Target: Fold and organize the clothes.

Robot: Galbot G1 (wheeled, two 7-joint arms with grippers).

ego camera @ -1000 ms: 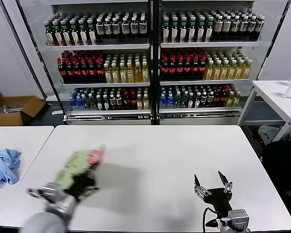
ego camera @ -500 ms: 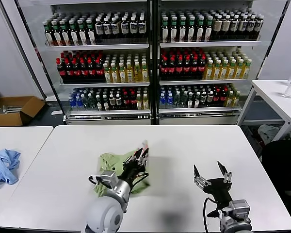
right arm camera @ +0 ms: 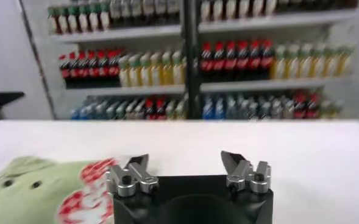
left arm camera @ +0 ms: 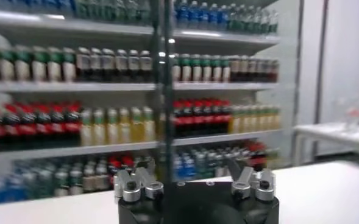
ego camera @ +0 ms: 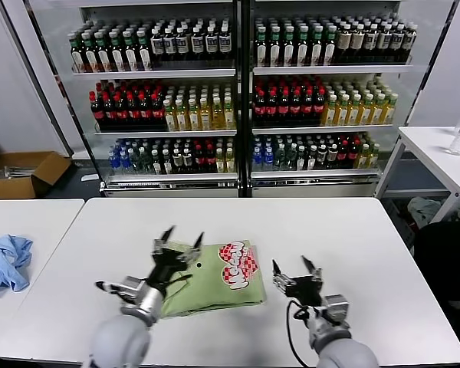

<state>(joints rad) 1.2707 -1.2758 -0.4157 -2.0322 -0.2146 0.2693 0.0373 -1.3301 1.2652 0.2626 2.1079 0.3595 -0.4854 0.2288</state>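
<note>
Folded polo shirt (ego camera: 215,277) on table (ego camera: 368,238), left end effector (ego camera: 176,242) and right end effector (ego camera: 295,274) released beside it

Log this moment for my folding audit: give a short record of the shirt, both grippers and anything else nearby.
shirt: green polo shirt, folded, flat on the white table, checkered print up
left gripper: open, over the shirt's left end, holding nothing
right gripper: open, empty, just right of the shirt
other cloth: blue garment on the side table to the left
background: drinks cooler
</note>
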